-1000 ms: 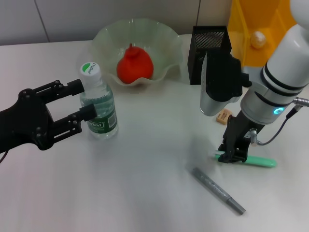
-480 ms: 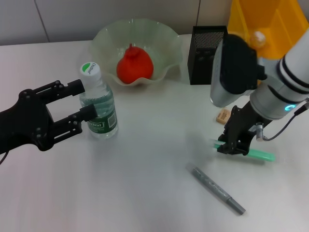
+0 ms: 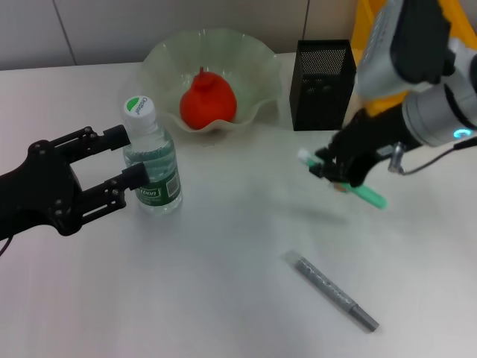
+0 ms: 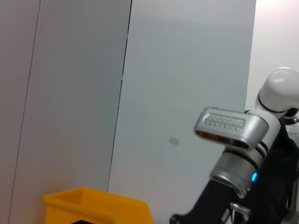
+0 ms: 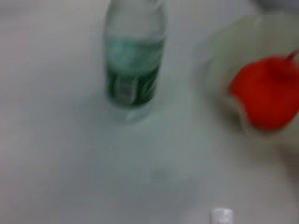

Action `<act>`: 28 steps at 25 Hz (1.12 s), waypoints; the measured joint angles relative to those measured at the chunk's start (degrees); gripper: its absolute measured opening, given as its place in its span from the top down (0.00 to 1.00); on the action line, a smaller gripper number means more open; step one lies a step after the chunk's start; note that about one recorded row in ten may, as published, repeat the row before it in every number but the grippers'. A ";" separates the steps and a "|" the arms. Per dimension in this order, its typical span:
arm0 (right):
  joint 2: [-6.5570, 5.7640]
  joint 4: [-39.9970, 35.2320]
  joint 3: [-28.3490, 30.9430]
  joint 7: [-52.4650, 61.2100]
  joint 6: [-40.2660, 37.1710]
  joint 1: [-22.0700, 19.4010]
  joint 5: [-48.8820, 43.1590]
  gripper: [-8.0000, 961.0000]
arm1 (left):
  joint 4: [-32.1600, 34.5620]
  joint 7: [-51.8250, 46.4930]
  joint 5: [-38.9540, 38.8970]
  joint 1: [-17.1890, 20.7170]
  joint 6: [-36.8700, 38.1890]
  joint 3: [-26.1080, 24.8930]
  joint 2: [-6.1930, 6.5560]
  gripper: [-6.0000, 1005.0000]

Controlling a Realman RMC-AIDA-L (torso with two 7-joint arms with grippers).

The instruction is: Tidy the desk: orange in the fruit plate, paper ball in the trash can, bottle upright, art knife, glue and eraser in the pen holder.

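Pincer right (image 3: 333,168) clamps our green glue stick (image 3: 367,195) above the worktop (image 3: 223,283); left pincer (image 3: 128,156) sits apart beside the upright bottle (image 3: 151,168).

The orange (image 3: 208,100) is red-orange, sitting in a pale green translucent fruit plate (image 3: 253,56). The bottle (image 3: 150,165) is clear with a dark green label and a white cap topped green. The pen holder (image 3: 321,84) is black mesh; the trash can (image 3: 367,45) bright yellow. The left claw (image 3: 127,156) is black. A mint-green stick with a white end (image 3: 343,182) contrasts with the grey pen-like tool (image 3: 331,291) on the white tabletop (image 3: 223,283).
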 joint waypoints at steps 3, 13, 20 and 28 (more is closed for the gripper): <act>-0.01 -0.87 0.58 -0.12 2.98 -1.10 2.07 0.78 | -0.01 0.00 -0.07 0.12 0.08 0.00 0.04 0.37; -0.25 -2.29 5.69 -4.20 15.02 -2.05 14.41 0.77 | -0.02 0.00 -0.41 0.22 0.13 0.00 0.13 0.37; -0.27 -0.32 5.87 -7.29 22.76 -2.46 20.31 0.77 | -0.02 0.00 -0.44 0.65 -0.01 -0.31 0.14 0.37; -0.27 7.20 6.77 -16.66 29.45 -2.71 30.21 0.76 | -0.02 0.00 -0.44 0.78 0.10 -1.32 0.14 0.37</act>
